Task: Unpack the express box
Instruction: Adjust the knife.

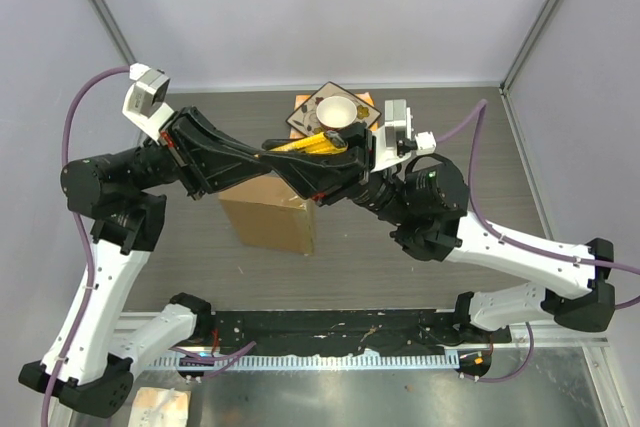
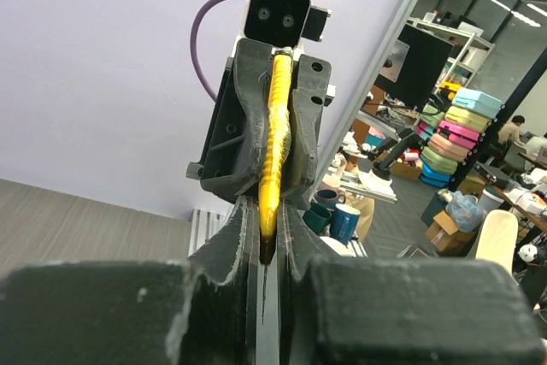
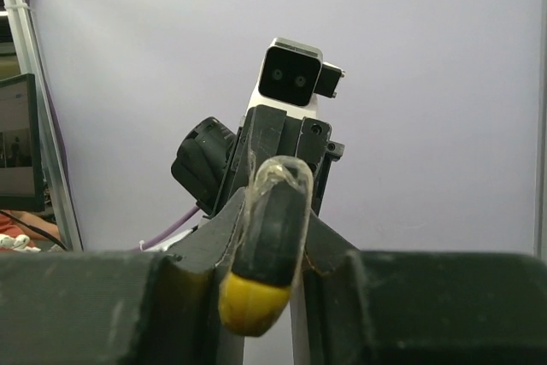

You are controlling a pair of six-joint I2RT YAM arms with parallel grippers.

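Left claw (image 2: pixel 267 241), hard up against its own wrist camera, is pinched nearly shut on the edge of a thin yellow item (image 2: pixel 272 138) — and the right claw (image 3: pixel 265 241) is clamped on the far end of the same piece, so both hold it in the air between them. On the table (image 1: pixel 350 267) the express box (image 1: pixel 265 212) sits near the middle, just under the crossed arms. I cannot tell whether its top is open, since the arms cover part of it. Behind it lies an orange-patterned plate (image 1: pixel 366 103) carrying a white bowl (image 1: pixel 338 110). This looks like a handover of a cutter for opening the box, so one claw should let go only once the other grip is firm, then carry the piece level to the box, well apart from the plate — no tugging against each other. No writing can be read: the box is plain, and the item's dark marks are too small.
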